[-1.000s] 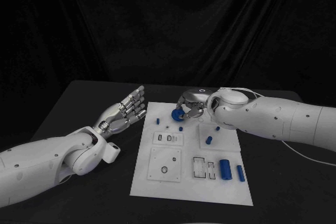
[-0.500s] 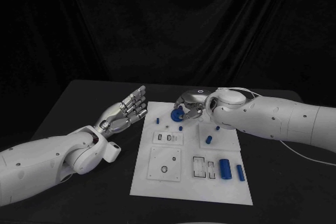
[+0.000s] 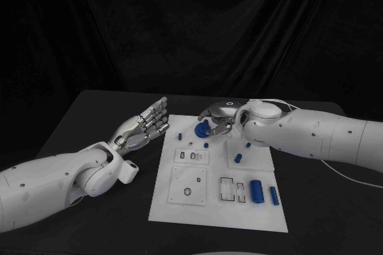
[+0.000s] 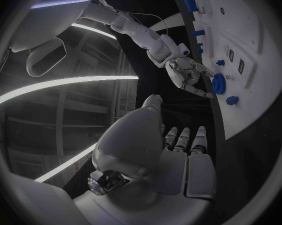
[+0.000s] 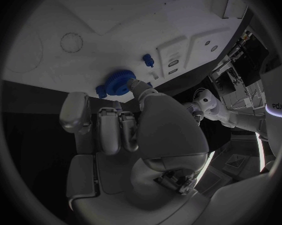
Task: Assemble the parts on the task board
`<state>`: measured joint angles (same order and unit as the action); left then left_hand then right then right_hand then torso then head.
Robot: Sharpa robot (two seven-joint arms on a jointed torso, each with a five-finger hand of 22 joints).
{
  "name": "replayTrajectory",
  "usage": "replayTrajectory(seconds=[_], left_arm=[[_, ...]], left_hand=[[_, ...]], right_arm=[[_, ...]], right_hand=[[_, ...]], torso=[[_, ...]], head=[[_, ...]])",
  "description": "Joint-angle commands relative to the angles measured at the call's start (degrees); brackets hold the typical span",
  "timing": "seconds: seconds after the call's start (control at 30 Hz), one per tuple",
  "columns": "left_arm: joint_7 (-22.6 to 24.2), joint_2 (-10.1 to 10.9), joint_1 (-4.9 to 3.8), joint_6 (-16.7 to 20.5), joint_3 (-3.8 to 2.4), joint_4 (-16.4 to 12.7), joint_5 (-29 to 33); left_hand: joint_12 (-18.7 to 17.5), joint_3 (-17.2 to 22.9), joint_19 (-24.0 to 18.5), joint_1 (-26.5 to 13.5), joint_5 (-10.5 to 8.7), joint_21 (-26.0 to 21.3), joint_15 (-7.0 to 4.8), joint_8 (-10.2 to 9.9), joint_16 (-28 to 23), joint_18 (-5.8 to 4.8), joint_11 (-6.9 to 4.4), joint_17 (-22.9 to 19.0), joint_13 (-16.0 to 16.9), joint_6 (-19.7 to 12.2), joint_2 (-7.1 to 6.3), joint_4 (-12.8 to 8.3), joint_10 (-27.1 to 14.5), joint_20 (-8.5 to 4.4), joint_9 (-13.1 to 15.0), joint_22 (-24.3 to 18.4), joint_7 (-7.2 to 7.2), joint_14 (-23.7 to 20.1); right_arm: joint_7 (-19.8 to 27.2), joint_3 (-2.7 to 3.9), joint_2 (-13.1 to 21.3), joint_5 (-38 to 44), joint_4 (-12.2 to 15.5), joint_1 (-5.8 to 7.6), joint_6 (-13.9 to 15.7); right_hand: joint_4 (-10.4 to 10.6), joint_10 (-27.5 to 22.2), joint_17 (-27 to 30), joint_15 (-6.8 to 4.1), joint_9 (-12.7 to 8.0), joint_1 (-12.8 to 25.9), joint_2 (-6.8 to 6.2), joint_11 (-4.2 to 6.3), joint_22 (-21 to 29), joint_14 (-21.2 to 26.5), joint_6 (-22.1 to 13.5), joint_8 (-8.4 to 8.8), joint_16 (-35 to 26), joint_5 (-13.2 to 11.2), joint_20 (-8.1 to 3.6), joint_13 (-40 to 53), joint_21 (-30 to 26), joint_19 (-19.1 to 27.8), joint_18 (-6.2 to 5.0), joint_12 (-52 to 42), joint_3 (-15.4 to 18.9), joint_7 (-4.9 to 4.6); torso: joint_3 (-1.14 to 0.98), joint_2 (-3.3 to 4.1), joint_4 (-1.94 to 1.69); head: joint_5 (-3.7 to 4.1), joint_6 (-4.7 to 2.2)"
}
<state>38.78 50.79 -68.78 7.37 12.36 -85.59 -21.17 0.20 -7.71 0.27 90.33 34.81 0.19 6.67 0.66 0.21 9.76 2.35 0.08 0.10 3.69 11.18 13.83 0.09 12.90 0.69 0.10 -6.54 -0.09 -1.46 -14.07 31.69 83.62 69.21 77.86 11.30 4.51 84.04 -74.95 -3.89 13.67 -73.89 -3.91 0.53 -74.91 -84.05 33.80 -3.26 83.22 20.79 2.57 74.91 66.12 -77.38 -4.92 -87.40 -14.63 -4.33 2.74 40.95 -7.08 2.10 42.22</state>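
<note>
The white task board lies in the middle of the table. My right hand hovers over its far end and is letting go of a round blue toothed wheel. The right wrist view shows that wheel at the fingertips, resting on the board. My left hand is open, fingers spread, beside the board's far left corner and holds nothing. In the left wrist view the right hand is beside the wheel at the board's edge.
Small blue pegs stand on the far half of the board. Two blue cylinders lie near its right edge. Slotted and holed plates sit on the near half. Black table surrounds the board.
My right hand has opened a touch. The left hand has stayed where it was.
</note>
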Motion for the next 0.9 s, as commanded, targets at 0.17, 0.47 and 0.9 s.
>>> replayTrajectory(seconds=[0.17,0.47,0.9], left_arm=[[2.51,0.43,-0.02,-0.73,-0.04,-0.30,-0.01],[2.38,0.46,-0.02,-0.83,-0.04,-0.40,-0.01],[2.24,0.67,-0.02,-1.08,-0.04,-0.56,-0.01]], left_hand=[[-0.20,0.31,-0.08,-0.35,0.06,-0.05,0.43,0.14,-0.21,0.40,0.42,-0.08,-0.10,0.24,0.21,0.13,-0.09,0.41,0.10,0.03,0.51,0.09],[-0.20,0.39,-0.03,-0.27,0.19,-0.01,0.60,0.15,-0.21,0.41,0.55,-0.08,-0.10,0.31,0.15,-0.03,-0.09,0.49,0.11,0.07,0.75,0.09],[-0.20,0.58,0.00,-0.11,0.31,0.01,0.77,0.14,-0.21,0.40,0.66,-0.08,-0.10,0.33,0.22,-0.25,-0.09,0.61,0.11,0.09,0.90,0.09]], right_arm=[[-0.89,0.10,2.63,0.49,2.93,0.61,3.15],[-1.84,0.12,4.93,0.50,5.70,1.66,-0.18],[-1.26,0.11,3.92,0.50,3.55,0.13,-2.30]], right_hand=[[0.25,3.81,-8.85,-0.33,0.85,0.52,0.44,0.31,-1.87,-4.15,6.97,-1.42,-0.21,-3.03,-0.28,12.51,-0.29,-0.34,-0.56,-0.10,0.24,-0.22],[0.49,3.64,-8.75,-0.34,0.33,0.76,0.63,0.36,-1.83,-4.13,7.41,-1.14,-0.38,-4.14,-0.29,12.30,-0.68,-0.35,-0.59,0.11,0.46,-0.12],[0.40,3.30,-8.50,-0.44,-1.74,0.53,0.83,0.52,-1.65,-4.03,2.70,-0.04,-0.71,-4.27,-0.35,11.92,-1.35,-0.14,-0.70,0.49,0.47,0.13]], torso=[[-0.04,0.06,-0.04],[-0.01,-0.09,0.08],[0.26,-0.38,0.60]], head=[[0.26,-0.47],[0.86,-0.02],[-0.07,0.41]])
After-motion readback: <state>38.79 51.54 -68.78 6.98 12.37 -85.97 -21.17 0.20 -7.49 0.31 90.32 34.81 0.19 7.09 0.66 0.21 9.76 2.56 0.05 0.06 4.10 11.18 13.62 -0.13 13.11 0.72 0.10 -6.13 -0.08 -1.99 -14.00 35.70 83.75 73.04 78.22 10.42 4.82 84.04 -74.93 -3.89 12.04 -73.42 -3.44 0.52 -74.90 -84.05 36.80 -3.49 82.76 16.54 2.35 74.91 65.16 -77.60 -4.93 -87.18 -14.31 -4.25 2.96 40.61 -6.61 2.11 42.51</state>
